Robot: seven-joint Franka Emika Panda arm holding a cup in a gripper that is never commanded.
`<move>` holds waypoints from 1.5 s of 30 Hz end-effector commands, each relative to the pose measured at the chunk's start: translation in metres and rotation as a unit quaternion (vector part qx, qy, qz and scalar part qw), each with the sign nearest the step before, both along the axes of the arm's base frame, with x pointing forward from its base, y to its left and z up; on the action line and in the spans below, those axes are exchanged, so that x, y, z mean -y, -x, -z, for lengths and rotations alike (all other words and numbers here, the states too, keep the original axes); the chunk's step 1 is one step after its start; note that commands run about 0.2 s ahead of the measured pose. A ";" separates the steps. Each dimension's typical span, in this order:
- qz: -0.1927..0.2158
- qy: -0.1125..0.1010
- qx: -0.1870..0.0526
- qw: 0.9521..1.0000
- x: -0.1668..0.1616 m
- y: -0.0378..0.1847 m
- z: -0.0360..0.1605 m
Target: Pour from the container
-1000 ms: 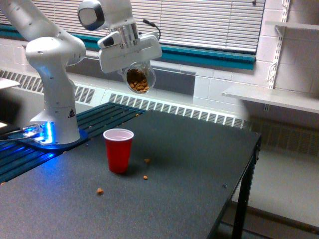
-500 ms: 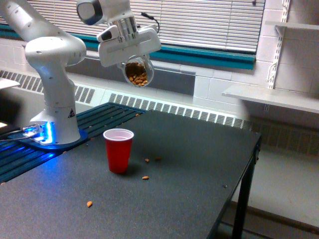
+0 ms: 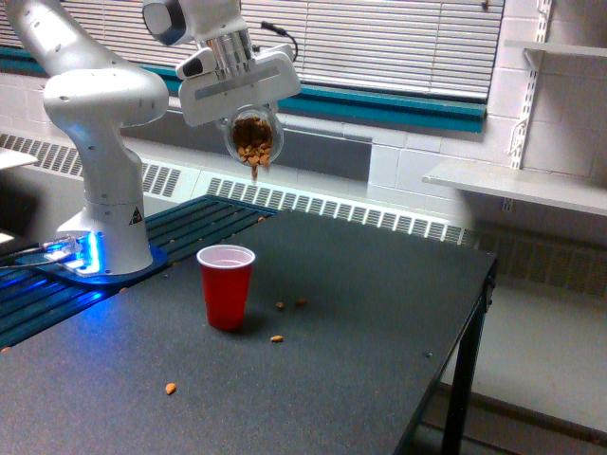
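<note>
Exterior view: white Franka arm (image 3: 100, 104) w/ base at the view's left, standing on a blue-lit mount (image 3: 81, 258) atop dark slatted strips (image 3: 194, 223). Gripper (image 3: 248, 112) is up high, above the table, jaws closed around a small clear rounded container (image 3: 252, 140) w/ brown almonds visible through its walls. Container is tipped over hard, mouth facing down; almonds bunched at the lower end, and a few (image 3: 256, 173) hang just below the rim in mid-air. Red plastic cup (image 3: 226, 285) stands upright on the dark speckled table (image 3: 313, 379), well below the container and a bit toward the view's left of it; cup interior looks pale, contents can't be made out from this angle. Loose almonds on the tabletop: two close together (image 3: 289, 303) just to the view's right of the cup, one (image 3: 276, 337) nearer the front by the cup's base, one more (image 3: 171, 387) farther front-left, well apart from the rest. A couple of small specks lie on the slatted strips too, too small to ID. Behind: window blinds (image 3: 398, 43) over a teal sill (image 3: 408, 109), white block wall, baseboard heater grille (image 3: 332, 209). White shelf (image 3: 517, 185) on wall brackets at the view's right. Table's black leg (image 3: 462, 379) shows at the right front edge.
</note>
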State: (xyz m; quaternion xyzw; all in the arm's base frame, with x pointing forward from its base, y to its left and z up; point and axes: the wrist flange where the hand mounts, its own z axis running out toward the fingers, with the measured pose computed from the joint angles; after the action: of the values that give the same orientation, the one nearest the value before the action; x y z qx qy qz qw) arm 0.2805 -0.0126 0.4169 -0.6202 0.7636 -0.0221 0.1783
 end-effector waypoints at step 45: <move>-0.158 0.053 -0.024 0.986 -0.014 0.008 0.068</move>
State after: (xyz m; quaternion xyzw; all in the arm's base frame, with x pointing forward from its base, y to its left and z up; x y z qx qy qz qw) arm 0.2849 0.0133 0.3644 -0.7072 0.6849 -0.0152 0.1744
